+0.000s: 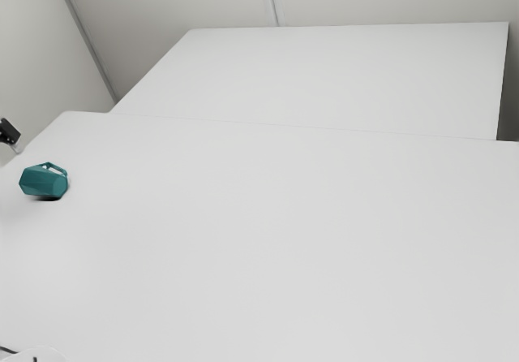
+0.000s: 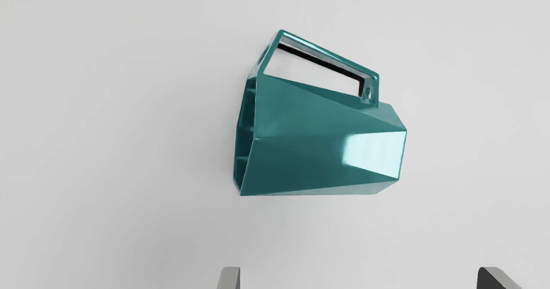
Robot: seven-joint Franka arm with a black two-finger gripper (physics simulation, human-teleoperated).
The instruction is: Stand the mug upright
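Plainly, the faceted teal mug (image 2: 318,142) lay on its side on the white surface (image 1: 284,240), so standing it up remained; near it the gripper (image 2: 360,278) hung wide open, holding nothing.

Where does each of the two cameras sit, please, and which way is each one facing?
Wrist view: mounted on the arm's hand, looking down at the teal mug on the white tabletop; the tips of the open gripper show at the bottom edge.
Exterior view: set at the arm's side, looking down across the tabletop; a small black part of the gripper shows at the exterior view's left edge.
Shared: the mug lying on its side, the tabletop under it and part of the gripper.
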